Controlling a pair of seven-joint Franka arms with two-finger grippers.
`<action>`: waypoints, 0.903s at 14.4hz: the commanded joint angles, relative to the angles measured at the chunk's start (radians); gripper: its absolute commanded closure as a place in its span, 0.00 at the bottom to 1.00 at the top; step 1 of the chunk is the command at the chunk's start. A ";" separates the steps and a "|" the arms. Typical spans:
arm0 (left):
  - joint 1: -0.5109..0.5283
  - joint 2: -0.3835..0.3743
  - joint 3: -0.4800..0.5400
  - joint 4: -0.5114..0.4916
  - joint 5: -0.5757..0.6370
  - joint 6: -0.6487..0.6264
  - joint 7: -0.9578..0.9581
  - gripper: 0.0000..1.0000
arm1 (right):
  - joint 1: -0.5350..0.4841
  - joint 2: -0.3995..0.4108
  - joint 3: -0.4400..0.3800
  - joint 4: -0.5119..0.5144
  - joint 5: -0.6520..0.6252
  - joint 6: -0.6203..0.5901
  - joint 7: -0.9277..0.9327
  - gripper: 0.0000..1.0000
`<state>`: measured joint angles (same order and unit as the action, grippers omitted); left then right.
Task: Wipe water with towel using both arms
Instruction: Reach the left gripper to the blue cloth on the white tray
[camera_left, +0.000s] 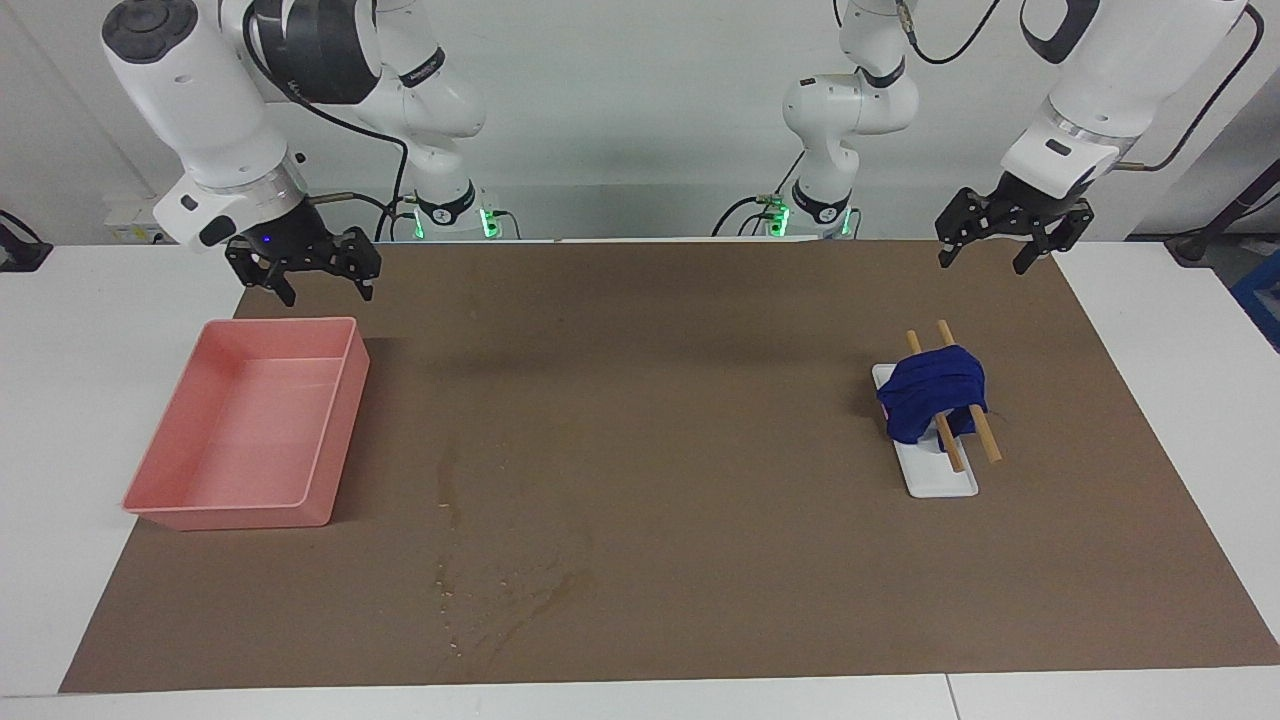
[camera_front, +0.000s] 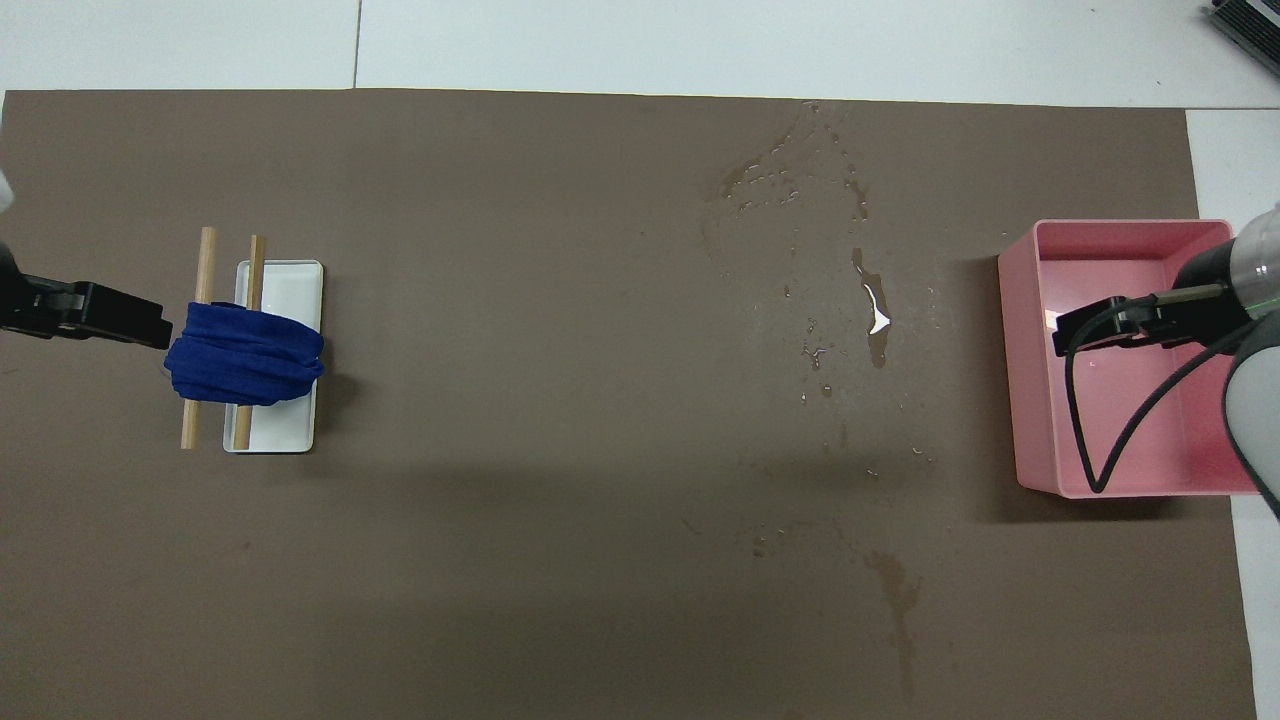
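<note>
Right gripper (camera_left: 302, 272) hangs with jaws spread, empty, near the pink plastic rectangular tray (camera_left: 330, 455). A faint darker water smear (camera_left: 500, 590) lies at the brown mat's 6 o'clock. The deep blue soft towel (camera_left: 933, 392) drapes two wooden sticks (camera_left: 975, 415) on a white rack (camera_left: 940, 478). Left gripper (camera_left: 1008, 240) hangs parted, empty, over the towel.

pink tray (camera_left: 330, 470), white rack (camera_left: 950, 485), brown mat (camera_left: 700, 400)
</note>
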<state>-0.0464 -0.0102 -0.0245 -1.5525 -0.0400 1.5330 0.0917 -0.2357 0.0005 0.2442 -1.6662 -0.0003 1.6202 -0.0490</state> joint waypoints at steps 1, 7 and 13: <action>-0.006 -0.010 0.006 -0.015 0.002 0.016 -0.010 0.00 | -0.008 -0.020 0.009 -0.021 -0.010 0.007 0.011 0.00; 0.008 -0.016 0.009 -0.109 0.023 0.194 -0.220 0.00 | -0.008 -0.020 0.009 -0.021 -0.010 0.007 0.011 0.00; 0.043 0.068 0.017 -0.275 0.094 0.427 -0.657 0.00 | -0.008 -0.020 0.009 -0.021 -0.010 0.007 0.011 0.00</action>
<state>-0.0301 0.0605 -0.0060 -1.7243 0.0329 1.8633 -0.4389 -0.2358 0.0005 0.2442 -1.6662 -0.0003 1.6202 -0.0490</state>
